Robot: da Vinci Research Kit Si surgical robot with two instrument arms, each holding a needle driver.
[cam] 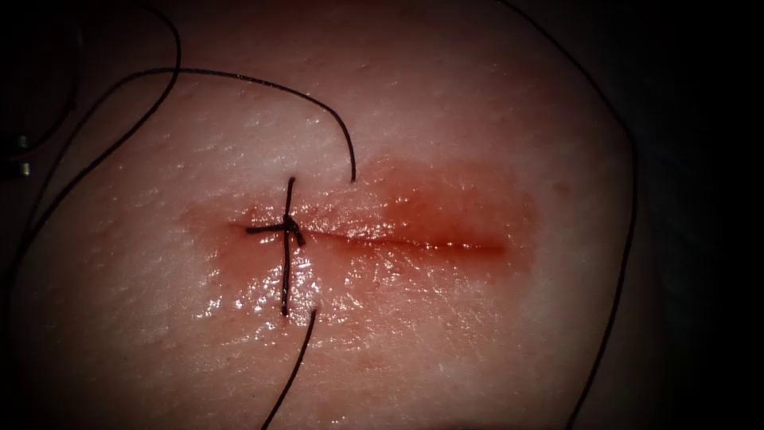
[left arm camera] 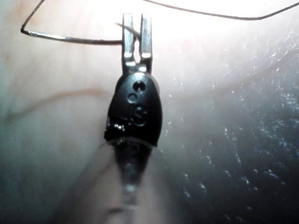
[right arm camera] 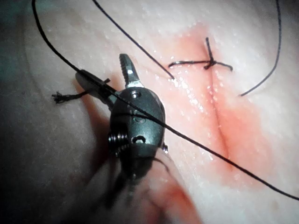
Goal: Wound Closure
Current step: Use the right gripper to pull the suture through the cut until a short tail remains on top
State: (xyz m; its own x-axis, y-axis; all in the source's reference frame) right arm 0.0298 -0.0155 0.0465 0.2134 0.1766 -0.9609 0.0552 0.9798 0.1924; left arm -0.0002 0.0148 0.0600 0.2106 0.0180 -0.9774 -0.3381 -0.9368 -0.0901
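Thread [cam: 629, 239] ends cut off by edges.

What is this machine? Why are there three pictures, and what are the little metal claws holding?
It is a practice sewing robot with two thin arms, each ending in a pincer. One picture looks down on the tissue, a piece of pork belly, with a cut, red fluid and one knotted stitch of thread near the cut's left end. The other two pictures are taken from the arms. The left pincer is shut on the curved needle near one end, clear of the tissue; thread trails from its other end. The right pincer is open and holds nothing.
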